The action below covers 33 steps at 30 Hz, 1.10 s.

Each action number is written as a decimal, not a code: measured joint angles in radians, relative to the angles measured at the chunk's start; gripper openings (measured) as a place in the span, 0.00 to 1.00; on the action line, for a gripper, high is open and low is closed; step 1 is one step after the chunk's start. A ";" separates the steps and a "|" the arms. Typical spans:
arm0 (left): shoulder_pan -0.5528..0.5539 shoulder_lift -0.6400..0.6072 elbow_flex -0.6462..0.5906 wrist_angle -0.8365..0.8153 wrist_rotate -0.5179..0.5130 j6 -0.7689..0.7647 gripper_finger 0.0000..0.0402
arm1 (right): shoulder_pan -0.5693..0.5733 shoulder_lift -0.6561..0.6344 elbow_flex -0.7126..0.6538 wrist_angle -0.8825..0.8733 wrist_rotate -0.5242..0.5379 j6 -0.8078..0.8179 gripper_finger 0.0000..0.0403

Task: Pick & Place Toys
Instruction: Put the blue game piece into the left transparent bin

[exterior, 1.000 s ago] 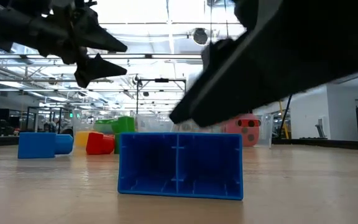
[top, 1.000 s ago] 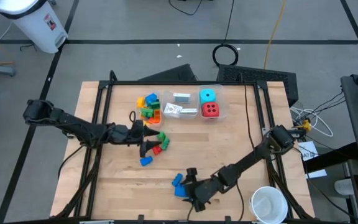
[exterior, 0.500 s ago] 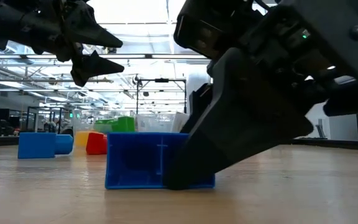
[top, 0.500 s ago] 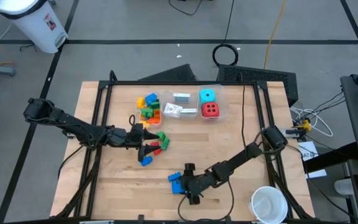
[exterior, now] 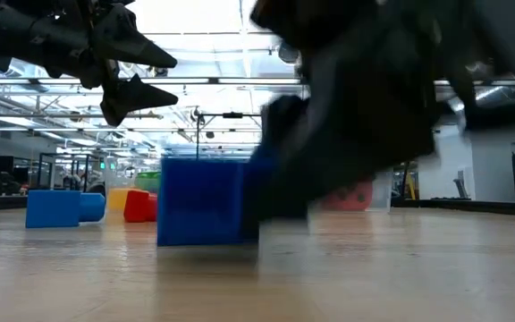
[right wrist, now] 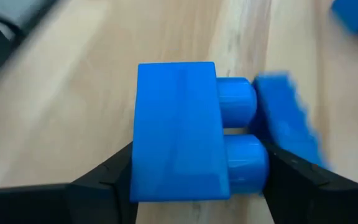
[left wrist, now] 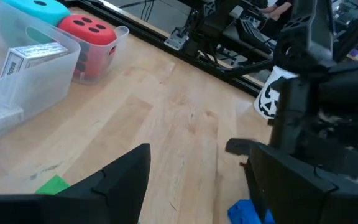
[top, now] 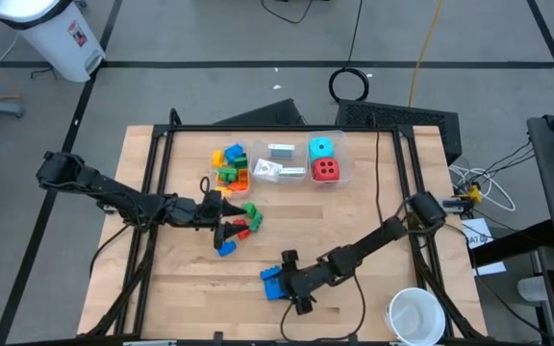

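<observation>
Overhead, the right gripper (top: 287, 282) sits at about 6 o'clock on the table (top: 373, 207), straddling a blue brick (top: 273, 284); the arm reaches in low from 3 o'clock, presumably so the fingers meet the brick's flat sides. The left gripper (top: 229, 222) hangs near the centre, over a loose cluster of bricks (top: 242, 223) — blue, red and green. At 12 o'clock a clear bin (top: 296, 161) holds the red die (top: 326, 170), the cyan die (top: 321, 148) and small cards (top: 280, 151), with more bricks piled just beside it at 11 o'clock.

Level with the tabletop, the blue brick (exterior: 206, 199) hangs just off the wood with the right gripper's dark bulk against its side; motion blur hides the contact, but the lift shows that it is gripped. The left gripper (exterior: 137, 73) hangs in the air, its 2 fingers parted and empty. Behind runs a large, brightly lit hall.

From the left wrist, the fingers (left wrist: 114, 180) are spread with nothing between them — only pale, lightly marked wood and the bin's corner.

From the right wrist, the fingers (right wrist: 104, 180) flank the brick (right wrist: 179, 130) on both sides, partly closed and clamped against its walls. A 2nd blue piece (right wrist: 286, 118) lies just beside its studs.
</observation>
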 joint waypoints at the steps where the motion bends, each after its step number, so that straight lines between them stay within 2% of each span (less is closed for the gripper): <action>1: 0.000 0.000 0.000 0.001 0.000 -0.014 0.70 | 0.000 -0.017 0.000 0.002 0.000 -0.012 0.58; 5: 0.000 0.001 0.000 0.002 0.000 -0.077 0.70 | 0.019 -0.094 0.001 -0.001 0.014 -0.081 0.57; 7: 0.000 0.010 0.000 0.007 0.000 -0.113 0.70 | 0.035 -0.127 0.001 -0.007 0.077 -0.129 0.57; 12: -0.001 0.085 0.000 0.097 0.001 -0.223 0.70 | 0.067 -0.179 0.001 -0.022 0.400 -0.307 0.58; 15: -0.001 0.154 0.000 0.209 0.001 -0.249 0.70 | 0.060 -0.178 0.001 -0.025 0.595 -0.403 0.58; 17: -0.001 0.198 0.012 0.280 0.001 -0.237 0.70 | 0.046 -0.178 0.001 -0.026 0.656 -0.450 0.57; 20: -0.001 0.243 0.046 0.339 0.014 -0.206 0.70 | 0.013 -0.178 0.001 -0.024 0.656 -0.481 0.57; 26: -0.001 0.278 0.107 0.330 0.103 -0.120 0.70 | -0.055 -0.178 0.002 0.020 0.659 -0.560 0.59; 29: 0.002 0.278 0.119 0.329 0.106 -0.073 0.70 | -0.081 -0.178 0.002 0.074 0.661 -0.620 0.58; 33: 0.020 0.277 0.125 0.330 0.106 -0.036 0.70 | -0.097 -0.178 0.002 0.176 0.728 -0.731 0.58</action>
